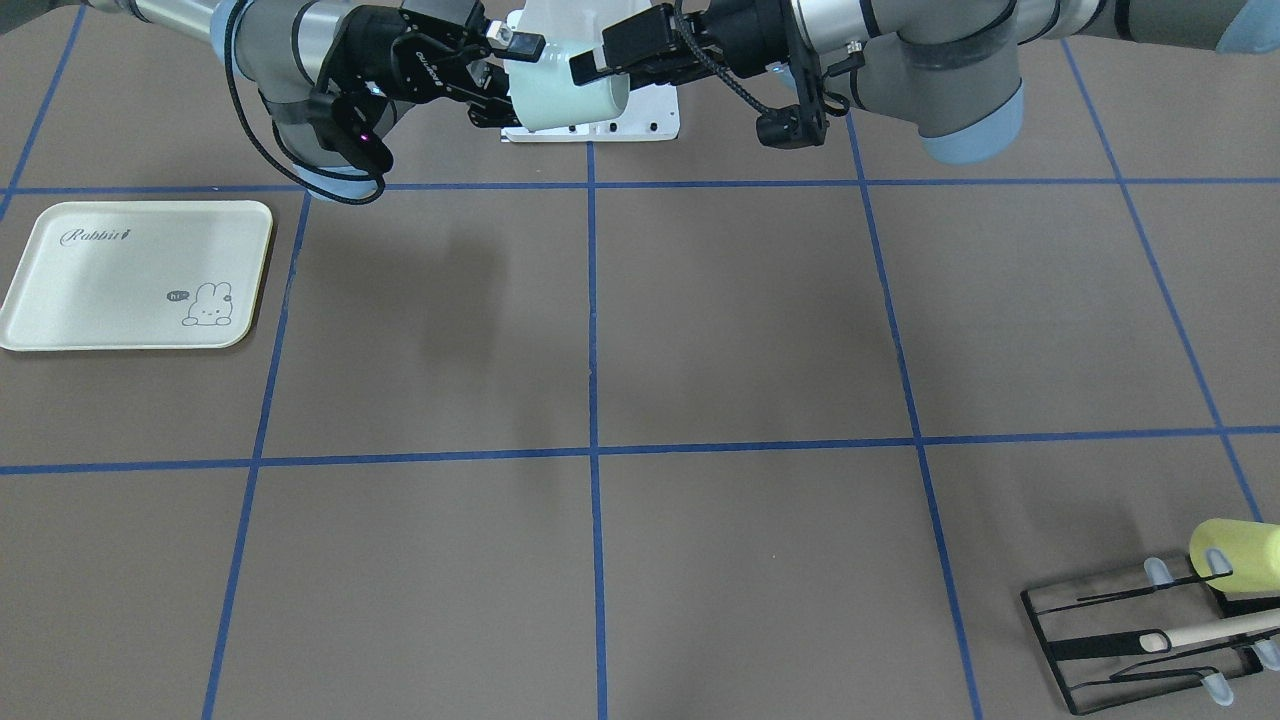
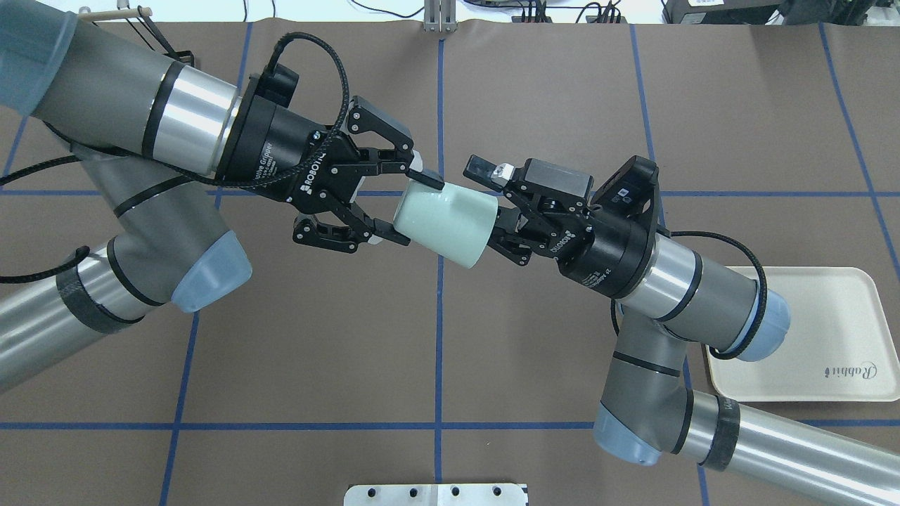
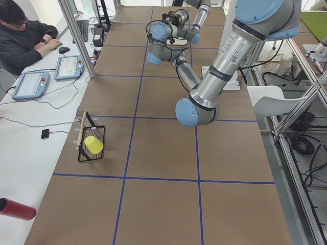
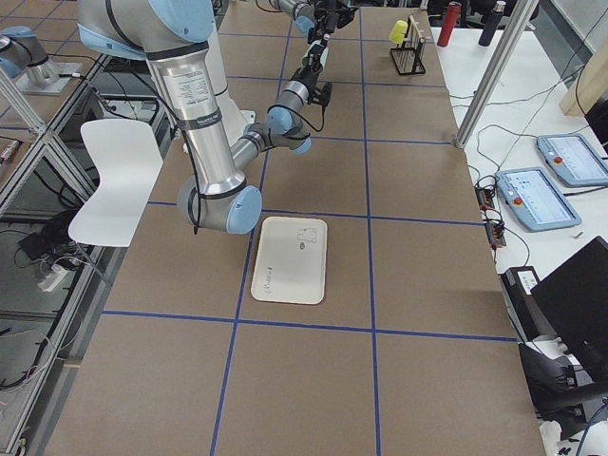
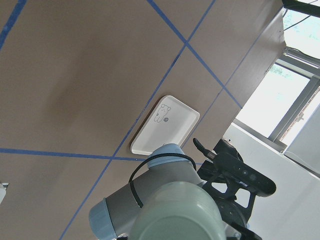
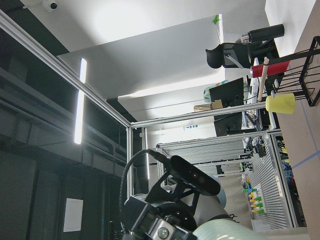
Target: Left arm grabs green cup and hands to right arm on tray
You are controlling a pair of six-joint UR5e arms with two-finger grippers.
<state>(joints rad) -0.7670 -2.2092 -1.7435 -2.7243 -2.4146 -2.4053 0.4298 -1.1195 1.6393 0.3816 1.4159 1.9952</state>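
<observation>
The pale mint-green cup lies on its side in the air between my two grippers, above the table near the robot's base. In the overhead view the cup has its narrow end toward the left gripper, whose fingers are shut on it. The right gripper stands open, with its jaws straddling the cup's wide end. In the front view the left gripper is on the right and the right gripper on the left. The cream tray lies flat and bare on the robot's right side.
A black wire rack with a yellow cup and a wooden stick stands at the far corner on the robot's left. A white base plate sits at the robot's edge of the table. Blue tape lines cross the brown table. An operator sits beside the table.
</observation>
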